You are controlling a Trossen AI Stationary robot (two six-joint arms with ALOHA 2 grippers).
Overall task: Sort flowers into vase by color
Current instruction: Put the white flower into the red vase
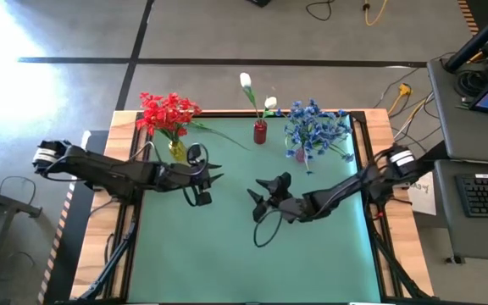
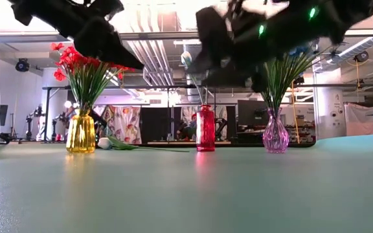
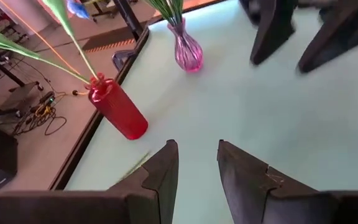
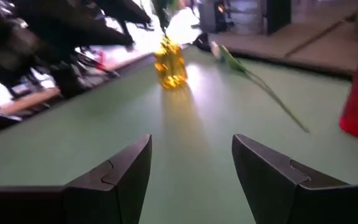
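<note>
Flowers are nearly sorted, so you should send your empty, open right gripper (image 1: 257, 196) to the last white flower (image 1: 214, 131) lying flat between yellow vase (image 1: 177, 151) and red vase (image 1: 260, 132).

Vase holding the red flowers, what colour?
Yellow vase, translucent glass; clearest in the low view, at the table's far left.

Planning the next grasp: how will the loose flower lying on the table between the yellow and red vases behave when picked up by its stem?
The loose flower has a long thin stem, so it probably droops if held at one end. It looks light and likely lifts easily. Lying flat on the green table, it gives an open pincer little height to catch.
</note>
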